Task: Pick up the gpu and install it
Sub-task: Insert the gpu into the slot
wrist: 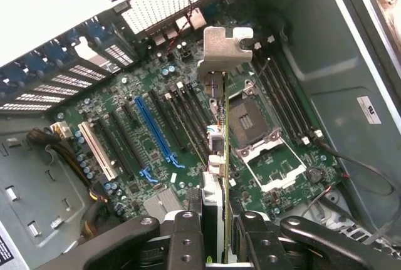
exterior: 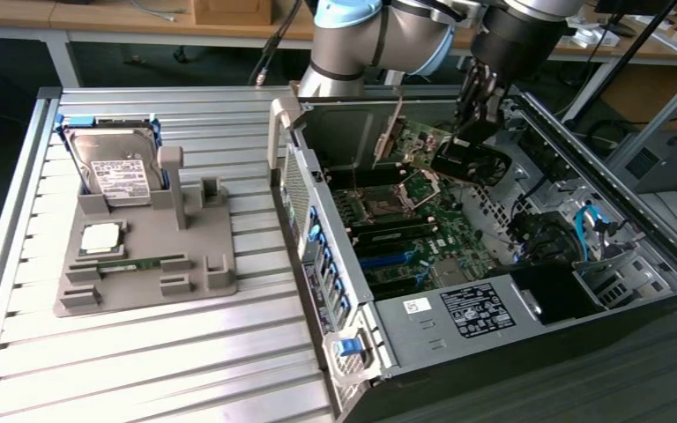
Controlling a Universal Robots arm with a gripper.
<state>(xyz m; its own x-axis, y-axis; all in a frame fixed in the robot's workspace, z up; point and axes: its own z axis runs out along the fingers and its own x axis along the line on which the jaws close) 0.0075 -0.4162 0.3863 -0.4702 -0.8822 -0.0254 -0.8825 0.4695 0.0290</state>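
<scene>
The gripper (exterior: 476,132) is clamped on the graphics card (exterior: 468,161), its fingers (wrist: 188,238) pressing the two flat faces. The card hangs from the gripper inside the open computer case (exterior: 621,264), apart from the motherboard (exterior: 415,233) beneath it. In the wrist view the card runs edge-on straight out from the gripper, and its silver metal bracket (wrist: 222,47) is at the end farthest from the gripper. Below the card lie the board's dark slots, with a blue slot (wrist: 153,129) off to one side of it and the processor socket (wrist: 257,132) to the other. Well away from the gripper, outside the case, a grey tray (exterior: 209,273) on the surface (exterior: 138,361) carries a hard drive (exterior: 115,167), a processor chip (exterior: 101,236) and a memory stick (exterior: 133,263).
</scene>
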